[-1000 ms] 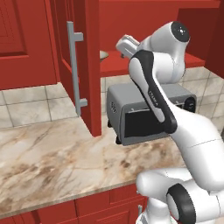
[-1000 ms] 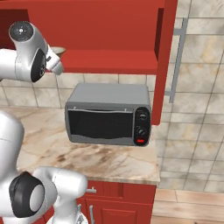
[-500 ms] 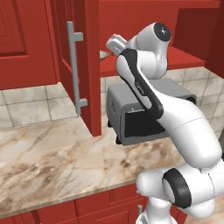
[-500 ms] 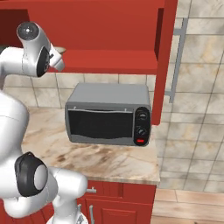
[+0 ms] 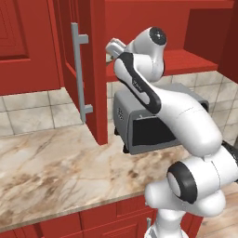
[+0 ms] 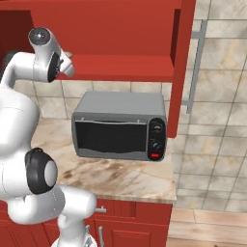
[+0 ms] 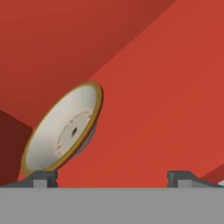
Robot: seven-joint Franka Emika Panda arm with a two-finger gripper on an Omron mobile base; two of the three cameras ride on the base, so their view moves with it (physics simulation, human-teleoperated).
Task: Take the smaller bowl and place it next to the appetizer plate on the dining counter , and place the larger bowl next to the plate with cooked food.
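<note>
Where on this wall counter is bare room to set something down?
The marble counter lies bare left of the toaster oven, below the open cupboard door. A narrower bare strip runs in front of the oven. The corner the oven fills is crowded.

Smaller bowl (image 7: 63, 131) on red shelf (image 7: 166, 109)

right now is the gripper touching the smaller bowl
Apart. In the hand view the open gripper has both fingertips spread wide, and the smaller bowl sits beyond them on the red shelf.
</note>
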